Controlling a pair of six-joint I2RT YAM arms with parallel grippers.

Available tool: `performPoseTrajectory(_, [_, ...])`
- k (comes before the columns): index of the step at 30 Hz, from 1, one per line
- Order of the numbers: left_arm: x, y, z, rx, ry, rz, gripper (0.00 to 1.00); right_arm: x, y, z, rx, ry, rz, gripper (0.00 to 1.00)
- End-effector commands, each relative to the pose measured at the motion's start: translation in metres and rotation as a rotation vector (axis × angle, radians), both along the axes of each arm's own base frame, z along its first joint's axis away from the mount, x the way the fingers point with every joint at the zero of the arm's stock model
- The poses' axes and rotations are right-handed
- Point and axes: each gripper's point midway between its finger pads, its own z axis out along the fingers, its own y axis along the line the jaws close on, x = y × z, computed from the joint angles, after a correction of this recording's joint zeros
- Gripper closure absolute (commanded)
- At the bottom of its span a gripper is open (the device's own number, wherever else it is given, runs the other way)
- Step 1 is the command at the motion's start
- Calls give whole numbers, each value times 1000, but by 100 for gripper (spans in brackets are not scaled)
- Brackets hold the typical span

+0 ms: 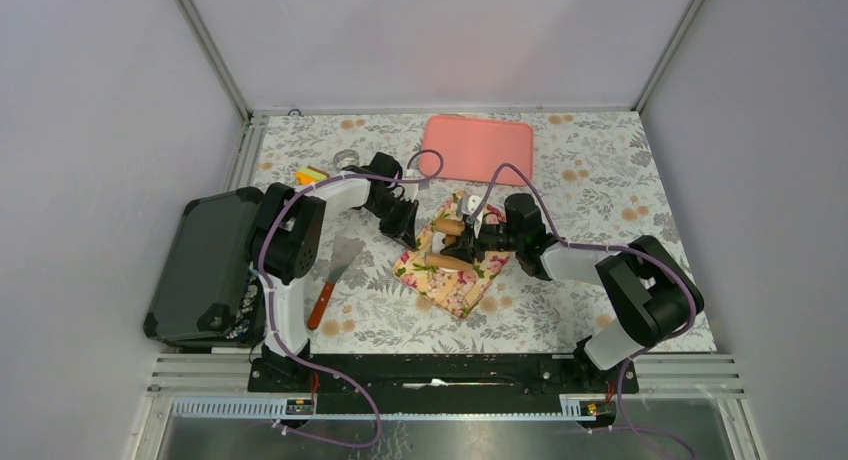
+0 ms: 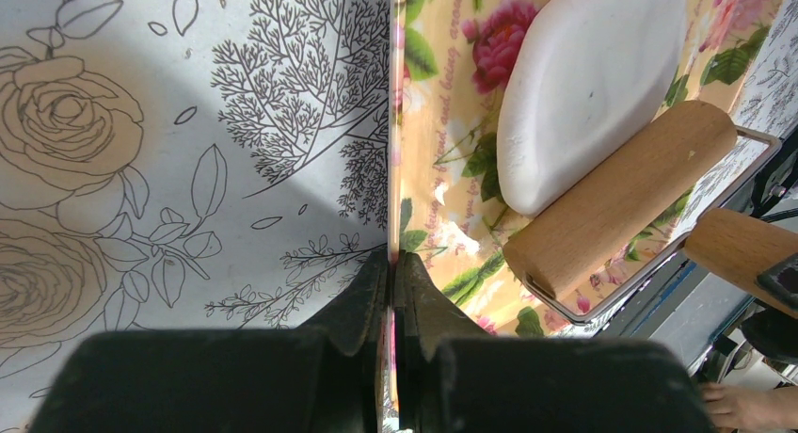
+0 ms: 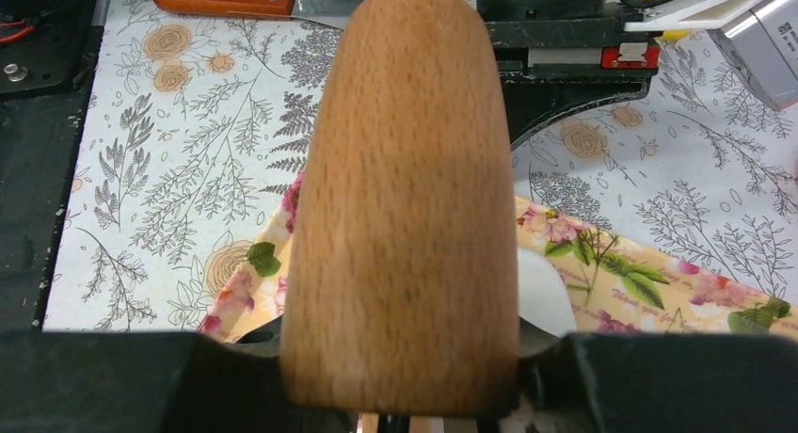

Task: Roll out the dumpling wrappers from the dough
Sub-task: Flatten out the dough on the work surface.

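Two claws share the work: left claw [image 2: 391, 264] clenched on the edge of the mat [image 2: 442, 169], probably to stop it sliding; right claw [image 3: 405, 386] grasping the pin [image 2: 621, 198] by its handle, roller resting on the dough [image 2: 588, 85], which lies on the mat.

Smooth white dough [image 2: 588, 85], flattened oval; flat on floral mat [image 2: 442, 169], against rolling pin [image 2: 621, 198]

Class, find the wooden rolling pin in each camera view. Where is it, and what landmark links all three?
Top view: rolling pin at the centre, on the flowered mat.
Left wrist: rolling pin right of centre, beside the dough.
Right wrist: rolling pin handle fills the middle.
Shared landmark: the flowered mat, under it in every view.
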Motion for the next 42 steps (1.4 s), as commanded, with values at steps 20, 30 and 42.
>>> performPoseTrajectory(20, [-12, 26, -32, 136, 53, 9, 100, 2, -1, 45, 130, 118, -150, 100])
performPoseTrajectory(30, [-9, 27, -32, 142, 46, 27, 100, 62, -33, 52, 231, 113, -502, 100])
performPoseTrajectory(42, [-8, 28, -32, 144, 43, 32, 100, 49, -49, -51, -74, 280, -593, 100])
